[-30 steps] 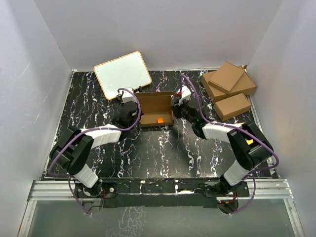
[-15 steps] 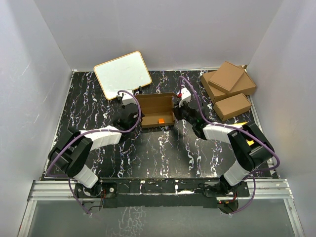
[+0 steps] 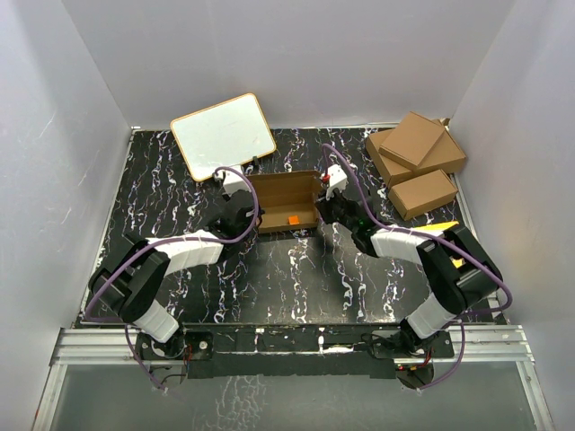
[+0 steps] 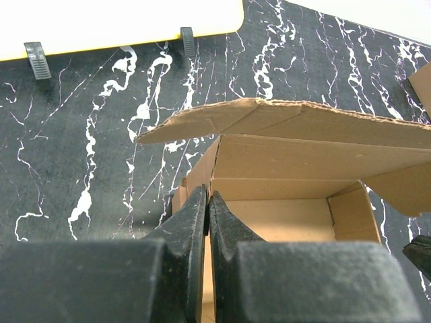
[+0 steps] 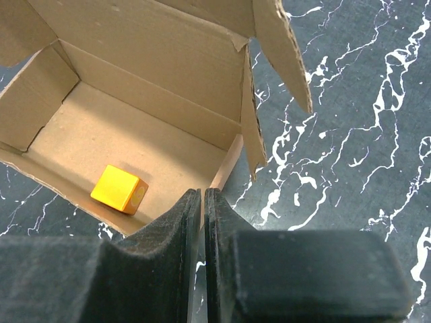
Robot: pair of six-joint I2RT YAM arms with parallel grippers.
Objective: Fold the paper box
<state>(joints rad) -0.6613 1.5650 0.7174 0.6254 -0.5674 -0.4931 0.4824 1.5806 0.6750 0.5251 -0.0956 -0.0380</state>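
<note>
The left end effector (image 4: 205, 202) and right end effector (image 5: 203, 198) are sitting pinched together at opposite ends of the open paper box (image 3: 286, 199), which is resting mid-surface (image 3: 269, 278) and holding an orange cube (image 5: 120, 190).

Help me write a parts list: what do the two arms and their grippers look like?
Both the left arm and right arm have black joints, a white forearm link and a white wrist block, with a purple cable looping alongside each. The left gripper and right gripper have matte black, tapered fingers.
</note>
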